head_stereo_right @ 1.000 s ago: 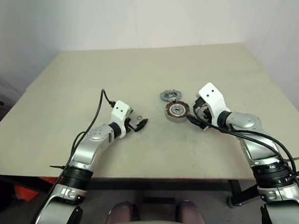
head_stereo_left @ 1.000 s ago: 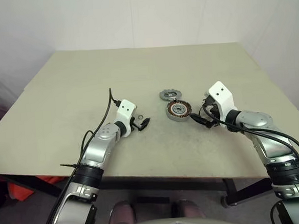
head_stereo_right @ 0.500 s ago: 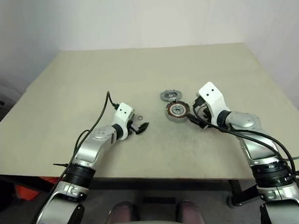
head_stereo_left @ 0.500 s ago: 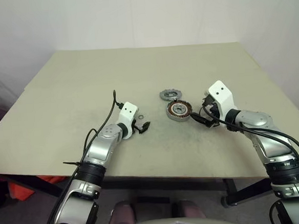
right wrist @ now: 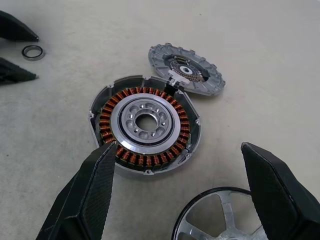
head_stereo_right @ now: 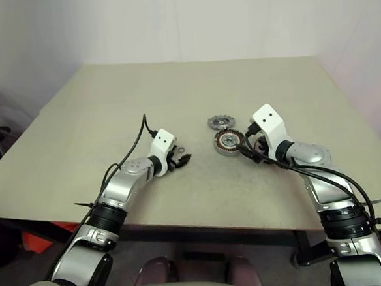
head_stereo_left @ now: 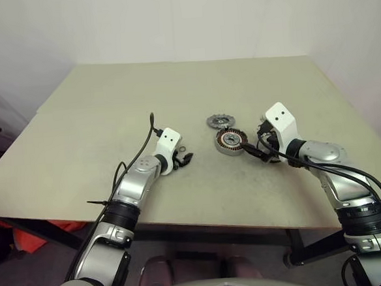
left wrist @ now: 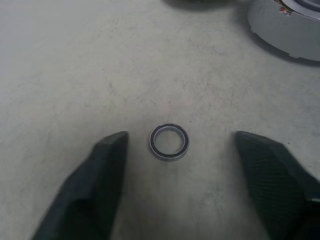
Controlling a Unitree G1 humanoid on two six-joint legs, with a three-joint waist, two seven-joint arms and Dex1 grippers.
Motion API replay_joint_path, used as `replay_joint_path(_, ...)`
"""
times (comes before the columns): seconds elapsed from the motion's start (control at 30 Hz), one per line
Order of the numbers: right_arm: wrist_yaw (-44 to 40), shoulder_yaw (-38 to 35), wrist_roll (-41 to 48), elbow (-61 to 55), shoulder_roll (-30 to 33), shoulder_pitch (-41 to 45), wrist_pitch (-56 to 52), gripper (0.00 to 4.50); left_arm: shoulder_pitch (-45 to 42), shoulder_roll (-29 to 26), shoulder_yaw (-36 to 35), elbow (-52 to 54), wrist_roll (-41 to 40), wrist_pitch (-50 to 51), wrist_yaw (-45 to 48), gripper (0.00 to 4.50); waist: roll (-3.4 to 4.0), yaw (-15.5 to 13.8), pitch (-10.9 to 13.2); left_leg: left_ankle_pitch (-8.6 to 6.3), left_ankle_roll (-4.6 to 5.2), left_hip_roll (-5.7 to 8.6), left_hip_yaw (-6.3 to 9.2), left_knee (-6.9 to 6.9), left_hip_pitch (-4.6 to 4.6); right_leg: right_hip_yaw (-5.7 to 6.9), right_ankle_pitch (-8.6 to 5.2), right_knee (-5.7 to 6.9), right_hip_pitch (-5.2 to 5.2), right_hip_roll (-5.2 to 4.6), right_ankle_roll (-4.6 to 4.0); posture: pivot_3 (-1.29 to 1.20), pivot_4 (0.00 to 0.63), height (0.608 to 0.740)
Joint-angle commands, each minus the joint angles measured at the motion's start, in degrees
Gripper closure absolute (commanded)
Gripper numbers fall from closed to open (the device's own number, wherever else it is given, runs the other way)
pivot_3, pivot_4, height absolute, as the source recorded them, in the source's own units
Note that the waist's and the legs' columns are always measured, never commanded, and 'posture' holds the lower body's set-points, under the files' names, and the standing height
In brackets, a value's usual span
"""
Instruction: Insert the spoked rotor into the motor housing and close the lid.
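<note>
I see a pale tabletop (head_stereo_left: 97, 117) with my two arms reaching in over it. My left gripper (left wrist: 177, 150) sits low at the table, its two black fingers (left wrist: 102, 165) standing apart on either side of a tiny thin ring (left wrist: 169, 142) that lies flat on the surface, touching neither finger. My right gripper (right wrist: 180, 175) has its fingers spread wide and holds nothing. Just ahead of it lies the motor housing (right wrist: 145, 125), a shallow round cup with copper coils around a silver centre, open to view. The lid (right wrist: 186, 68), a flat grey disc with a notched rim, lies on the table at the housing's far side, its edge touching or overlapping the housing's rim. The spoked rotor (right wrist: 220, 217) lies on the table between my right fingers, beside the housing.
</note>
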State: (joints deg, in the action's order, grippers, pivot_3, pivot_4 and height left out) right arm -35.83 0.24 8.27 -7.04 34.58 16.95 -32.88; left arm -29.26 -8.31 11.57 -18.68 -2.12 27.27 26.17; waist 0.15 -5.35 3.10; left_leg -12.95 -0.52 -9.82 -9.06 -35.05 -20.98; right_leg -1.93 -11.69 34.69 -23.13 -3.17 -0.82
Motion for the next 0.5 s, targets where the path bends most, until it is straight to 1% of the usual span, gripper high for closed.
replay_joint_path(0.03, 0.5, -1.3, 0.4, -1.0, -0.1, 1.7, 0.8, 0.00, -0.5, -0.4, 0.1, -0.7, 1.2, 0.8, -0.8, 1.57, 0.00, 0.0, 0.0, 0.02, 0.02, 0.00, 0.03, 0.02, -0.01, 0.05, 0.00, 0.00, 0.00, -0.01, 0.00, 0.00, 0.000, 0.740)
replay_joint_path(0.2, 0.7, -1.1, 0.3, -0.8, -0.2, 2.0, 0.8, 0.00, -0.4, -0.4, -0.1, -0.7, 1.1, 0.8, -1.1, 1.57, 0.01, 0.0, 0.0, 0.06, 0.03, 0.00, 0.13, 0.05, -0.06, 0.14, -0.01, -0.01, 0.00, -0.02, 0.00, 0.00, 0.000, 0.740)
replay_joint_path(0.3, 0.8, -1.1, 0.2, -0.5, -0.3, 2.3, 0.9, 0.00, -0.5, -0.4, -0.7, -1.1, 1.1, 0.7, -1.7, 2.10, 0.01, 0.1, 0.0, 0.07, 0.03, 0.01, 0.14, 0.06, -0.06, 0.15, -0.01, -0.02, 0.01, -0.02, 0.01, 0.00, 0.000, 0.740)
replay_joint_path(0.4, 0.9, -1.1, 0.2, -0.3, -0.3, 2.5, 1.0, 0.00, -0.7, -0.4, -0.8, -1.2, 1.2, 0.8, -2.0, 3.05, 0.01, 0.2, 0.0, 0.07, 0.03, 0.00, 0.15, 0.07, -0.05, 0.19, -0.02, -0.02, 0.01, -0.03, 0.02, 0.00, 0.000, 0.740)
replay_joint_path(0.5, 1.0, -1.2, 0.2, 0.0, -0.3, 2.7, 1.0, 0.00, -0.8, -0.3, -0.9, -1.4, 1.1, 0.9, -2.4, 3.05, 0.02, 0.1, 0.0, 0.07, 0.02, 0.00, 0.16, 0.10, -0.06, 0.21, -0.02, -0.03, 0.01, -0.03, 0.02, 0.00, 0.000, 0.740)
